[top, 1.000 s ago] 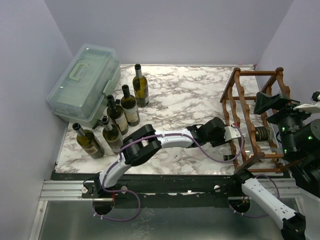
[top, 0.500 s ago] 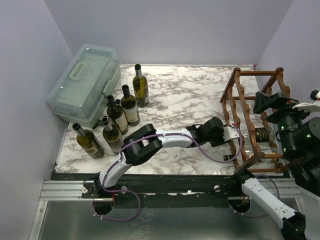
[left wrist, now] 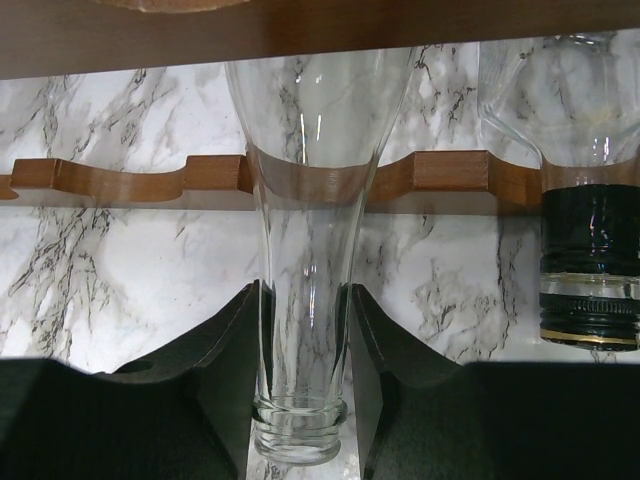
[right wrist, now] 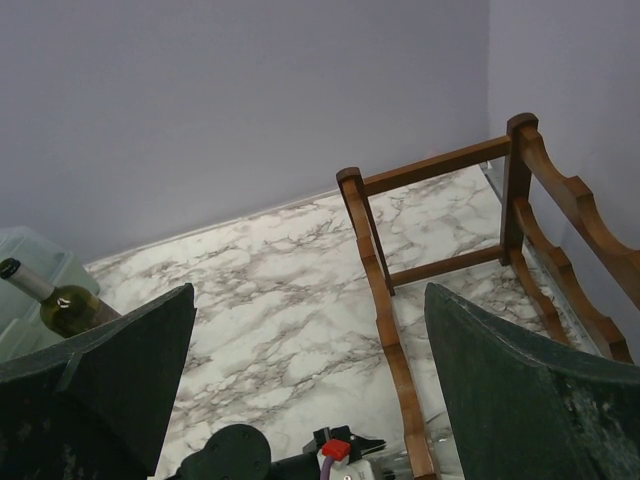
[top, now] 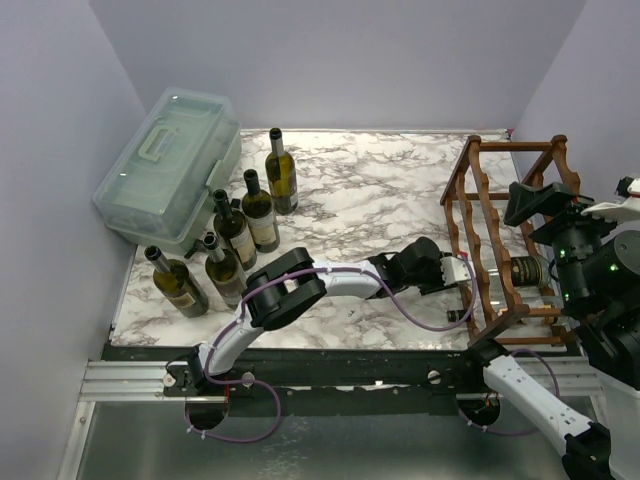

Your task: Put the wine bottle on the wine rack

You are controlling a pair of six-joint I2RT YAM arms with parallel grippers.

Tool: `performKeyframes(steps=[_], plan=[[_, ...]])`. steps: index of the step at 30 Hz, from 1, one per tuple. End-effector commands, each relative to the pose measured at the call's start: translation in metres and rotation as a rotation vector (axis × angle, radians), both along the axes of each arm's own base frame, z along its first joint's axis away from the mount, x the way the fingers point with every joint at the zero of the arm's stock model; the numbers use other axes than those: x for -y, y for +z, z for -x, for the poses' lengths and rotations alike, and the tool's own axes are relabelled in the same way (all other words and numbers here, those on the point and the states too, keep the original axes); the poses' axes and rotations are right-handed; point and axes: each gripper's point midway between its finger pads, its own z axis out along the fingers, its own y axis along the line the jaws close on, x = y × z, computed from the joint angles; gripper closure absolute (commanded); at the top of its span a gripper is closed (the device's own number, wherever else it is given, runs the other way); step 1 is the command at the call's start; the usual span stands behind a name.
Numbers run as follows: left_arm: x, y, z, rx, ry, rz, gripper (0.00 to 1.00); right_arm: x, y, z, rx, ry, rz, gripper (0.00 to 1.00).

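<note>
Left wrist: wine bottle neck tight within left pincer, across wine rack.

The rack is smooth reddish-brown wood with a soft sheen. The bottle is clear, glossy glass. The table has a polished marble-look surface. The box is translucent, cloudy plastic.

Left side of your bench
You have a lidded plastic box far left, five bottles standing just beside it
</note>
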Motion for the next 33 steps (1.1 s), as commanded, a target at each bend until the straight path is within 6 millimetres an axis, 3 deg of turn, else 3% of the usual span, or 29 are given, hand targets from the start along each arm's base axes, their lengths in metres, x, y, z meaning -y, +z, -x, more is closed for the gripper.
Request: performKeyframes(steps=[1, 16, 26, 33], plan=[[-0.047, -0.093, -0.013, -0.075, 0.074, -0.213, 1.00, 0.001, -0.005, -0.003, -0.029, -0.011, 0.019, 0.01], [-0.051, -0.121, -0.023, -0.063, 0.068, -0.253, 1.00, -0.003, -0.006, -0.009, -0.037, -0.003, 0.017, 0.00], [-0.033, -0.091, -0.031, -0.043, 0.068, -0.185, 1.00, -0.005, -0.009, -0.010, -0.043, 0.002, 0.010, 0.00], [-0.029, -0.100, -0.031, -0.056, 0.064, -0.189, 1.00, -0.004, -0.008, -0.009, -0.041, 0.001, 0.012, 0.00]])
